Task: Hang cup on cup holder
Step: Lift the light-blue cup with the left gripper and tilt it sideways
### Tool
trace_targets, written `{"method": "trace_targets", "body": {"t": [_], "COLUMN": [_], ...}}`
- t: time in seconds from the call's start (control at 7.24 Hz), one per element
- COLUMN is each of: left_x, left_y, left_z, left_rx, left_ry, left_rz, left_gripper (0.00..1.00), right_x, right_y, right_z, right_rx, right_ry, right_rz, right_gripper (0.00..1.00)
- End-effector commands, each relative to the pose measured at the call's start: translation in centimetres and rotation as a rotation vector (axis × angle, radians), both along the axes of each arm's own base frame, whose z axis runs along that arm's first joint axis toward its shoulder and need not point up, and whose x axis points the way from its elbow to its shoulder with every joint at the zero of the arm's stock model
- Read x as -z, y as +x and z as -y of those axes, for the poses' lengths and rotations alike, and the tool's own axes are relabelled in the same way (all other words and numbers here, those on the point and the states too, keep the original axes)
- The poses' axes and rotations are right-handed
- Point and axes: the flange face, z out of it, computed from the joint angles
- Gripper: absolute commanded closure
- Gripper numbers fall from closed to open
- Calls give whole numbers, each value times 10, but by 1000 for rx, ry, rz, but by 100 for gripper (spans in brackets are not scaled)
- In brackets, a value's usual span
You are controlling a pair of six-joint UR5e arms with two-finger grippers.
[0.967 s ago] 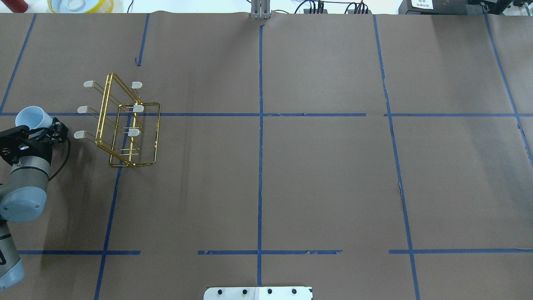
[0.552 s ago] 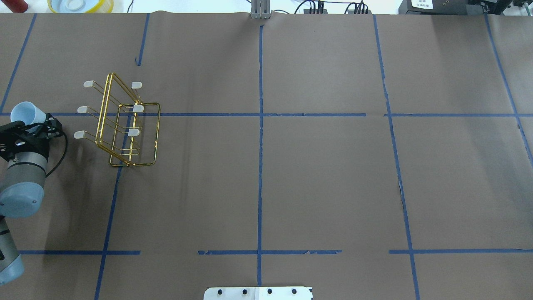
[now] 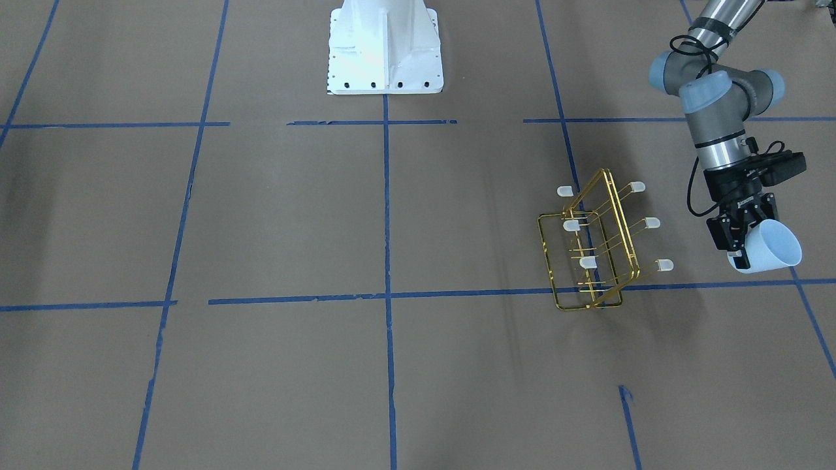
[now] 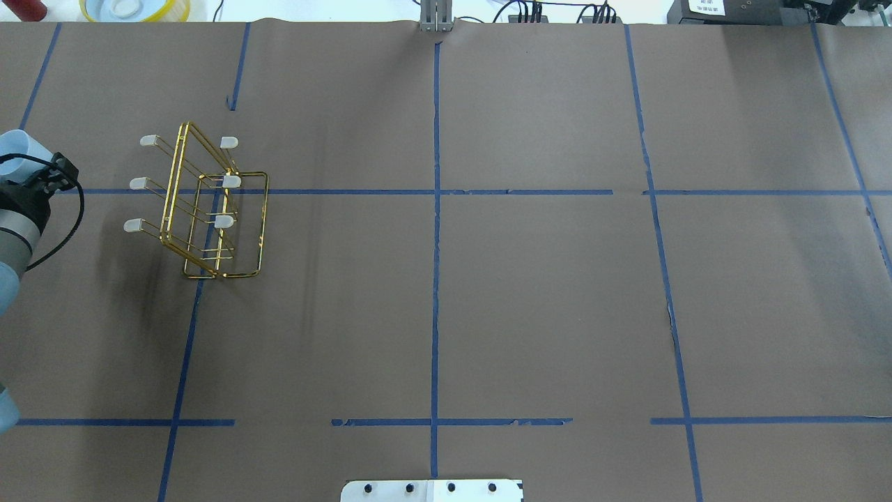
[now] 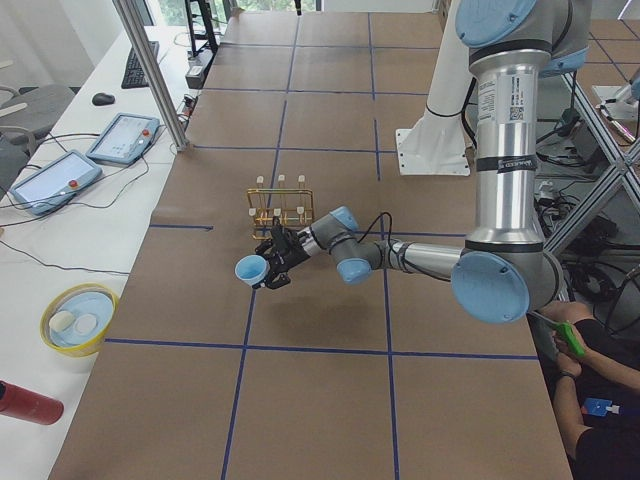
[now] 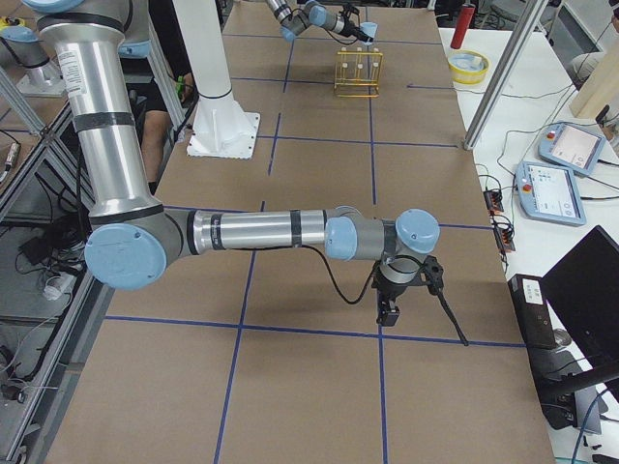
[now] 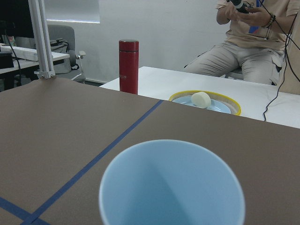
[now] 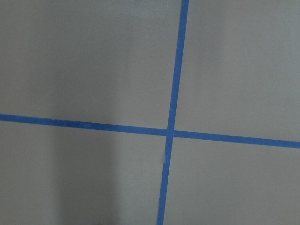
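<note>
The pale blue cup (image 3: pixel 771 249) is held off the table in my left gripper (image 3: pixel 740 240), which is closed around its body. The cup's mouth tilts sideways, away from the rack. It also shows in the left wrist view (image 7: pixel 171 187) and at the left edge of the overhead view (image 4: pixel 17 146). The gold wire cup holder (image 3: pixel 591 251) stands on the table beside the gripper, a short gap apart, prongs with whitish caps slanting out; it also shows in the overhead view (image 4: pixel 202 209). My right gripper (image 6: pixel 389 315) hangs low over bare table far off; it is empty, but I cannot tell whether it is open or closed.
A yellow bowl (image 7: pixel 206 101) and a red bottle (image 7: pixel 128 65) stand on the white bench beyond the table edge, and a seated person is behind them. The white robot base (image 3: pixel 384 46) is at the table's middle edge. Blue tape lines cross the brown table.
My left arm has carried the cup farther from the rack, toward the table's left end and far side. The rack has not moved.
</note>
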Motion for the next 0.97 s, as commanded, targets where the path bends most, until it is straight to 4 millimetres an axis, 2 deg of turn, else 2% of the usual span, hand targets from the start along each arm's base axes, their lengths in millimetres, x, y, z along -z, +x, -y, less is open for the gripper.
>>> {"method": "trace_targets", "body": {"t": [0.0,0.28,0.41,0.69,0.83], "left_x": [39,71,85,126,135], "left_y": [-45,-69,-71,-79,-84], "left_z": [-28,-48,-50,-57,-62], "left_rx": [-47,-33,12,86,108], "left_ry": [132,276,284,295,302], "left_rz": [-146,-356,-511,-834,-1000], "left_gripper": [100,100,100,100,100], "right_x": [0,0,0,0,0], "right_y": [0,0,0,0,0], "right_z": [0,0,0,0,0], "right_rx": [0,0,0,0,0], "right_ry": [0,0,0,0,0], "right_rz": [0,0,0,0,0], "right_gripper": [0,0,0,0,0]}}
